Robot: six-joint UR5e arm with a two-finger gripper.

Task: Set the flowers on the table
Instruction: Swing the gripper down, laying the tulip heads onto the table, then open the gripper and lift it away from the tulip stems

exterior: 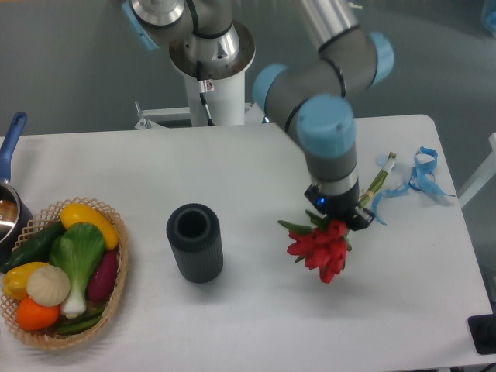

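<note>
The flowers [322,249], a bunch of red tulip buds with green leaves, are at the right of the white table [256,170], buds toward the front. Their green stems run back and right toward the ribbon. My gripper [341,215] points straight down over the bunch where the stems meet the buds and appears shut on it. The wrist hides the fingers. I cannot tell whether the buds rest on the tabletop or hang just above it.
A black ribbed cylinder [194,242] stands upright left of the flowers. A wicker basket [118,288] of vegetables is at the front left, with a blue-handled pot [9,209] behind it. A curly light-blue ribbon [418,174] lies at the right edge.
</note>
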